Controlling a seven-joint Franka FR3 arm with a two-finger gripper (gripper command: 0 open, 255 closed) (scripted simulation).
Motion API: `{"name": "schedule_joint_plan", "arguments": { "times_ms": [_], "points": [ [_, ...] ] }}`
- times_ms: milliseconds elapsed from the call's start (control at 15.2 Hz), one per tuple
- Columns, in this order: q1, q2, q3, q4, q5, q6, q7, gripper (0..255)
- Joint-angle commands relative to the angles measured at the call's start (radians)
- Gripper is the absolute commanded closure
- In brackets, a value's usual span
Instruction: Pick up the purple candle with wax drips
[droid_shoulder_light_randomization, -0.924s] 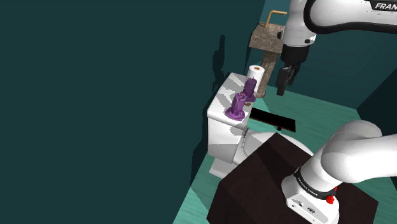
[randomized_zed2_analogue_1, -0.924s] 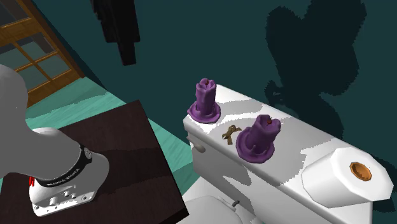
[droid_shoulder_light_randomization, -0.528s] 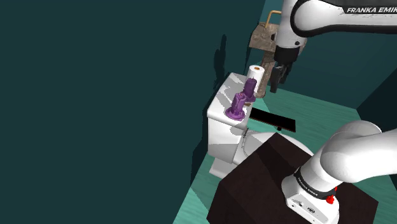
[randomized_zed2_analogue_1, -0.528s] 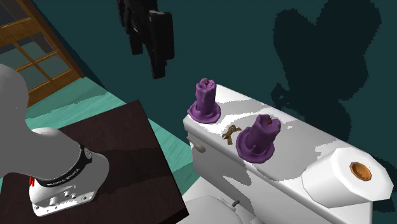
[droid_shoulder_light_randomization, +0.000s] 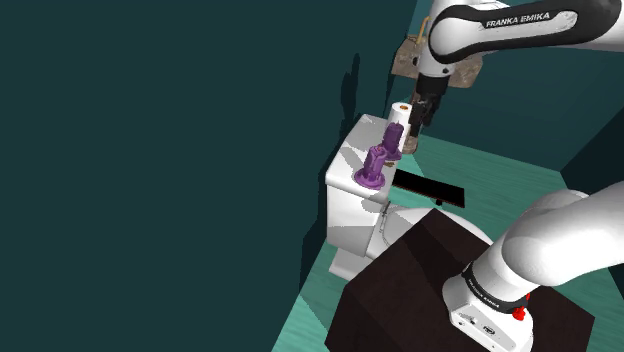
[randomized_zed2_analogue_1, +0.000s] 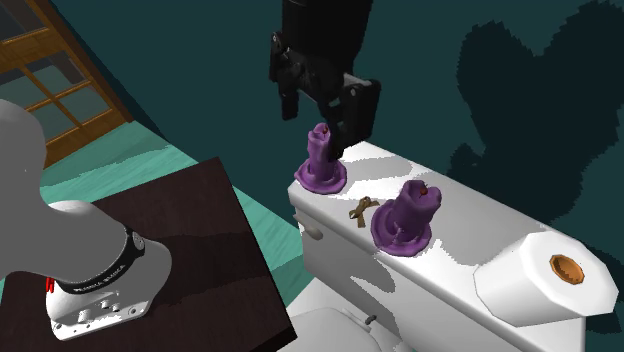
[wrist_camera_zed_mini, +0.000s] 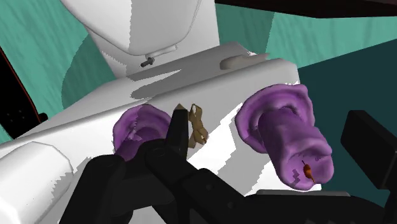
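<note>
We record the toilet tank lid (randomized_zed2_analogue_1: 470, 245) bearing four items in a row: a purple candle (randomized_zed2_analogue_1: 322, 160), upright at the flush-lever end; a small brown object (randomized_zed2_analogue_1: 361, 209); a second purple candle (randomized_zed2_analogue_1: 407, 215); a paper roll (randomized_zed2_analogue_1: 545, 275). The gripper (randomized_zed2_analogue_1: 322, 115) hangs higher than, and off to the side of, the first candle, fingers spread apart and holding nothing.

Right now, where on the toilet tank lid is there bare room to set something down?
Bare lid lies between the toilet paper roll and the nearer candle. Between that and the farther candle it is crowded: a small brown object sits there.
</note>
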Motion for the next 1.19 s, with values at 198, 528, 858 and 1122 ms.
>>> {"name": "schedule_joint_plan", "arguments": {
  "times_ms": [198, 528, 858, 1122],
  "points": [
    [-0.007, 0.181, -0.063, 0.095, 0.02, 0.109, -0.084, 0],
    [-0.018, 0.367, -0.112, 0.224, 0.074, 0.183, -0.179, 0],
    [-0.039, 0.522, -0.135, 0.352, 0.138, 0.216, -0.258, 0],
    [-0.04, 0.543, -0.134, 0.32, 0.145, 0.267, -0.262, 0]
  ]
}}
